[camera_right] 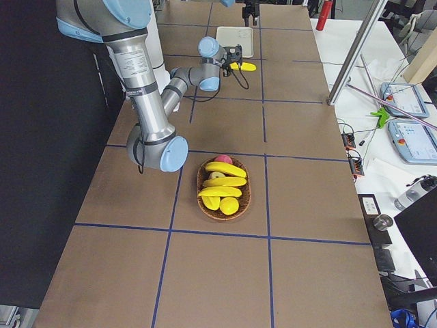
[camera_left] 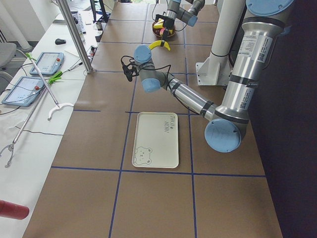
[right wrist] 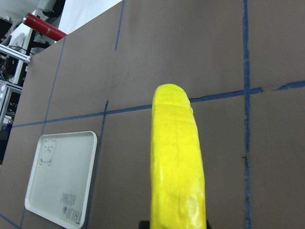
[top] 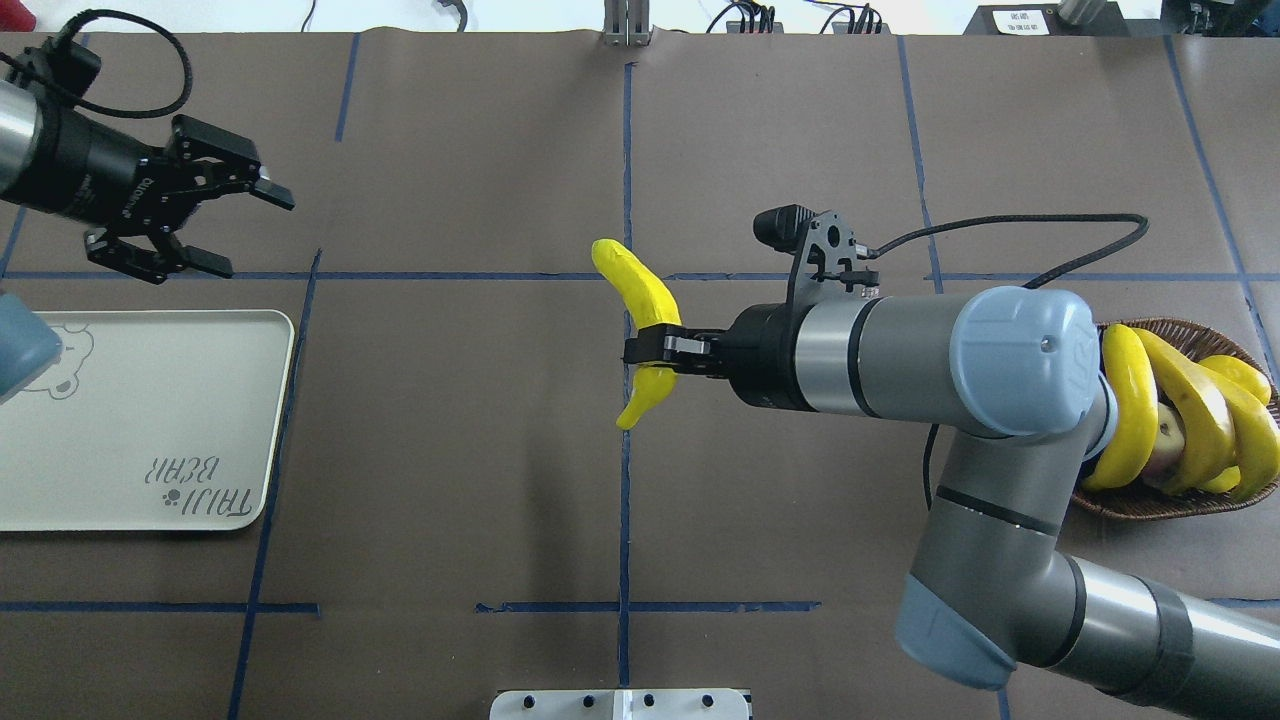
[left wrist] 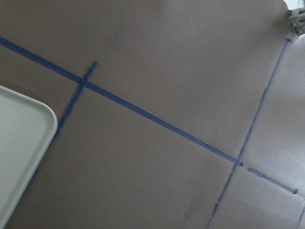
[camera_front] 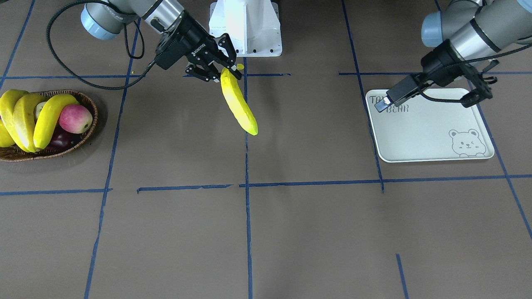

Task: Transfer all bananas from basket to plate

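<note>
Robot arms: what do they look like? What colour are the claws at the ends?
The right arm and left arm are shiny silver-grey tubes with pale blue round joint caps. The right gripper and left gripper are black two-finger claws with small white lettering. Black cables run to them.

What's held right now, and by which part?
The right hand grips a banana near its stem end; the left hand is open, empty.
</note>
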Robot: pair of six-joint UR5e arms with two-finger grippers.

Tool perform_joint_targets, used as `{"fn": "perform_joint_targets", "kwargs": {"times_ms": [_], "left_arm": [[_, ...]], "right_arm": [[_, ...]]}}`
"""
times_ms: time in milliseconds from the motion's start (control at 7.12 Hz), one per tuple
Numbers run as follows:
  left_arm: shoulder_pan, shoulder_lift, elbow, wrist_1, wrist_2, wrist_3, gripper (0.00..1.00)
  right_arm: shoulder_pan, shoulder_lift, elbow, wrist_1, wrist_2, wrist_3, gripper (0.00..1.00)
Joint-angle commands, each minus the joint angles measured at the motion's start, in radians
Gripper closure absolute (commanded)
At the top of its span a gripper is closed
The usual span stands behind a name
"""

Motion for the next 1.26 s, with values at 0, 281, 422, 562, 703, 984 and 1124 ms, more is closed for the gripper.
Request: {"fn": "perform_joint_targets", "kwargs": {"times_ms": [0, 281, 422, 562, 703, 984, 1124], "left_arm": [[0.135, -0.15, 0.004, -0.014, 0.086, -0.245, 0.0], [0.194, -0.179, 0.015, -0.008, 0.131, -0.252, 0.0], [0.197, -0.181, 0.024, -0.006, 0.142, -0.25, 0.0], [0.219, -0.185, 0.027, -0.006, 0.163, -0.252, 0.0], [0.254, -0.195, 0.029, -0.003, 0.212, -0.253, 0.0], [0.288, -0.195, 0.032, -0.003, 0.241, -0.252, 0.0], [0.306, -0.19, 0.034, -0.003, 0.241, -0.25, 0.0]], "right_arm": [[-0.068, 0.057, -0.03, 0.003, -0.088, 0.045, 1.0], [-0.083, 0.095, -0.062, 0.001, -0.094, 0.042, 1.0], [-0.109, 0.107, -0.062, 0.0, -0.137, 0.042, 1.0], [-0.138, 0.139, -0.067, -0.007, -0.186, 0.033, 1.0], [-0.145, 0.147, -0.069, -0.008, -0.192, 0.028, 1.0], [-0.158, 0.153, -0.073, -0.011, -0.195, -0.05, 0.99], [-0.16, 0.153, -0.076, -0.011, -0.203, -0.062, 1.0]]}}
